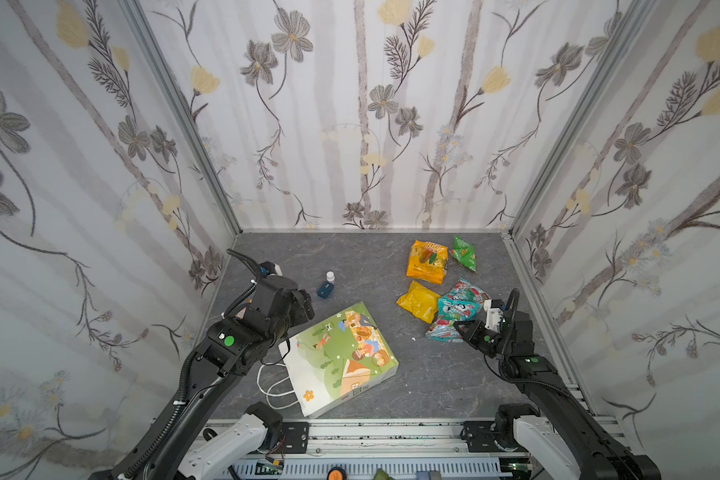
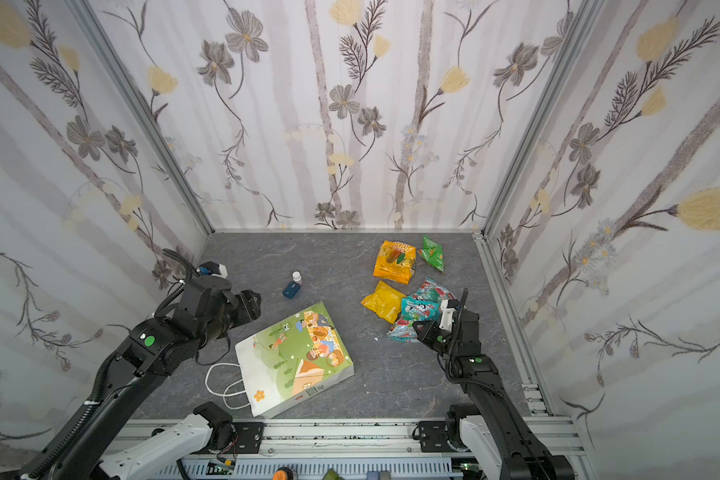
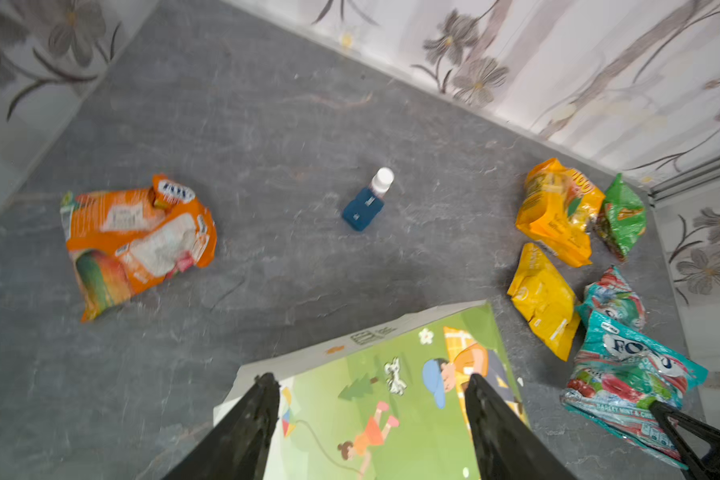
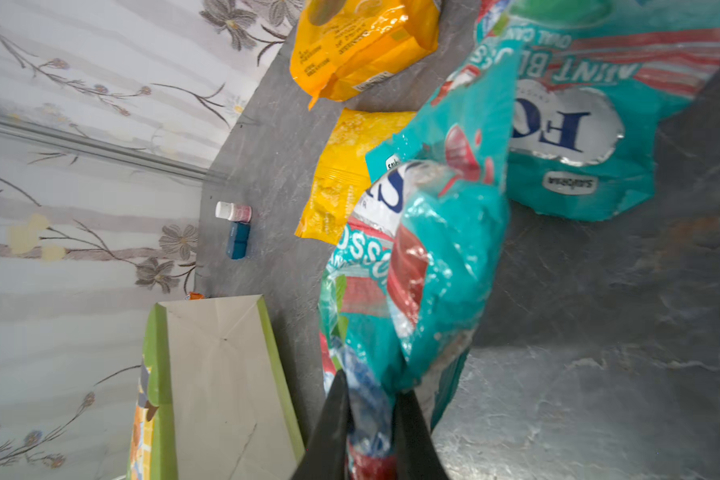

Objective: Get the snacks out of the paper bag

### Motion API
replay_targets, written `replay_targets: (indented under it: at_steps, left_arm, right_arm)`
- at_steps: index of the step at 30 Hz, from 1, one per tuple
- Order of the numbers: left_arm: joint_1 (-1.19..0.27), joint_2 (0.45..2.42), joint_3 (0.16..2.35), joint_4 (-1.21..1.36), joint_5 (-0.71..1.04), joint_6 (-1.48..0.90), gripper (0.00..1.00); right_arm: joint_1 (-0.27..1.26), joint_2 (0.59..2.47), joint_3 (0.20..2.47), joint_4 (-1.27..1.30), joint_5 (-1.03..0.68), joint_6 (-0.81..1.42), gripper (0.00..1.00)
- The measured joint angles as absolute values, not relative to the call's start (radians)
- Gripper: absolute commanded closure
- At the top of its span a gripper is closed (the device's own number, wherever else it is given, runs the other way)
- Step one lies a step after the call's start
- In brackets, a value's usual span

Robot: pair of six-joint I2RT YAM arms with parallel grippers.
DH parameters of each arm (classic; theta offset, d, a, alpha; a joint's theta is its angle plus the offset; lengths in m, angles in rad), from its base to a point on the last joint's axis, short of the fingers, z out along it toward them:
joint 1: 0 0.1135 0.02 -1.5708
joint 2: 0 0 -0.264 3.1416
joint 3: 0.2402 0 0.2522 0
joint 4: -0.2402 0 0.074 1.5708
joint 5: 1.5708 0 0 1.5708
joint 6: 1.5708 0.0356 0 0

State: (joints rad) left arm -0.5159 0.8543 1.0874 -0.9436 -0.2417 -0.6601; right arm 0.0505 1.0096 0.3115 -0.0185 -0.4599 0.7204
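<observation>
Right gripper (image 4: 375,384) clamped on edge of teal FOX'S packet (image 4: 433,249), near right wall, beside yellow packet (image 1: 418,301) and second teal packet (image 3: 612,295). Left gripper (image 3: 370,376) spread wide, empty, over paper bag (image 1: 341,357) lying flat mid-table. Orange-yellow packet (image 1: 427,262) and green packet (image 1: 464,252) behind, by back wall.
</observation>
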Motion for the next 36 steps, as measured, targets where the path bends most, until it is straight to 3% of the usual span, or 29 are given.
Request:
replay_targets:
  at_steps: [3,8,16,21,26,30,34,36]
  left_arm:
    - [-0.477,0.797,1.017,-1.010,-0.232,-0.717,0.28]
    - [-0.450,0.718,0.942,-1.081,-0.255,-0.799,0.26]
    - [-0.402,0.579,0.820,-1.135,-0.360,-0.924,0.20]
    - [-0.329,0.561,0.673,-1.028,-0.200,-0.967,0.07]
    - [-0.302,0.596,0.579,-0.891,-0.015,-0.996,0.05]
    - [-0.298,0.604,0.498,-0.783,0.100,-1.052,0.23]
    - [-0.296,0.605,0.472,-0.672,0.178,-1.106,0.50]
    - [-0.295,0.611,0.445,-0.598,0.219,-1.140,0.53]
  right_arm:
    - [0.020,1.014,0.284,-0.033,-0.424,0.712,0.44]
    - [-0.013,0.977,0.295,-0.067,-0.399,0.694,0.23]
    - [-0.011,0.768,0.408,-0.123,-0.406,0.679,0.12]
    - [0.030,0.747,0.506,-0.174,-0.469,0.665,0.07]
    - [0.087,0.741,0.577,-0.214,-0.492,0.649,0.03]
    - [0.150,0.748,0.605,-0.223,-0.491,0.649,0.02]
    - [0.224,0.789,0.622,-0.221,-0.486,0.641,0.02]
    - [0.257,0.824,0.622,-0.220,-0.484,0.631,0.02]
